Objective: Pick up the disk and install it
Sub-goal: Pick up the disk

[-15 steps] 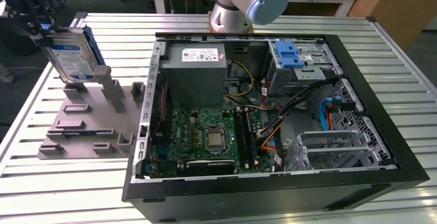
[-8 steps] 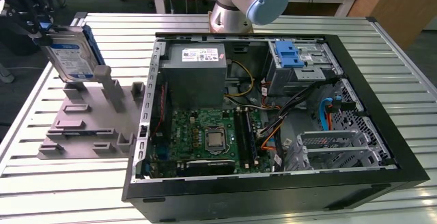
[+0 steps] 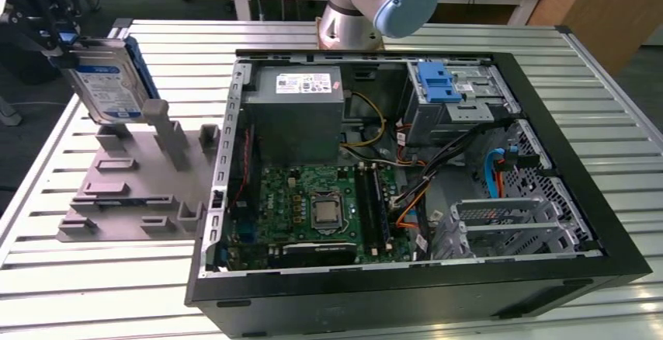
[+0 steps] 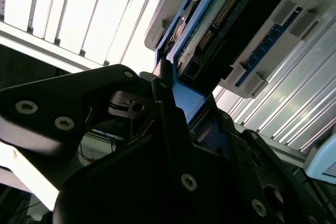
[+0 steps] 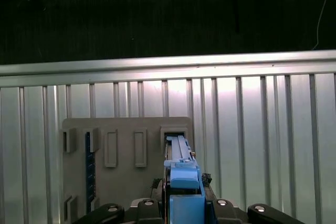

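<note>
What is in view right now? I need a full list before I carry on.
disk: one, silver with a blue frame, upright in the tool, over the rack's far end
rack: one, gray, on the table, on the exterior view's left of the computer case
computer case: one, black, open on top, on the table
power supply: one, gray, inside the case
circuit board: one, green, inside the case
latch bracket: one, blue, inside the case, far corner
cables: several, mixed colours, inside the case
table: one, silver, slatted
arm base: one, gray with a blue cap, behind the case
tool: one, black, shut on the disk's top
</note>
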